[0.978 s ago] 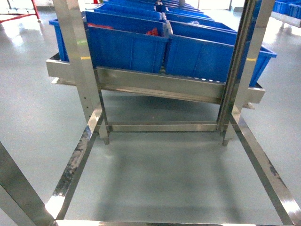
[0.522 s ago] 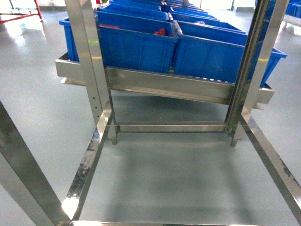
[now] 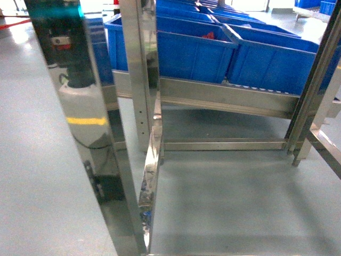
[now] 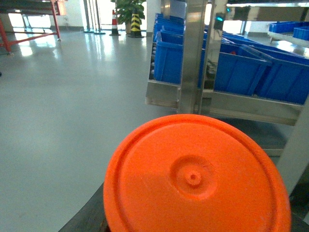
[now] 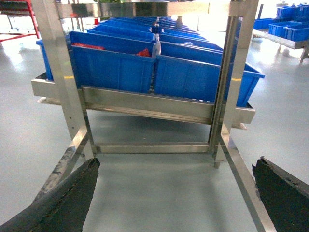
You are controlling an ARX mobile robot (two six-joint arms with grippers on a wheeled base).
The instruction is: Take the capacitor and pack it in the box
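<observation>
two rows of blue bins (image 3: pixel 256 58) sit on the sloped shelf of a steel rack (image 3: pixel 146 106), the landmark here. in the head view neither tool shows; a shiny upright of the rack stands near the left, the grey floor (image 3: pixel 240 202) spreading below the shelf. in the left wrist view a bright orange round face, the capacitor (image 4: pixel 195 179), fills the lower frame right in front of the camera, before the rack (the left tool itself is hidden, so i cannot tell its state). the right tool (image 5: pixel 176 193) is spread wide, its dark fingers (image 5: pixel 63 200) at both lower corners, facing the rack, gripping nothing.
</observation>
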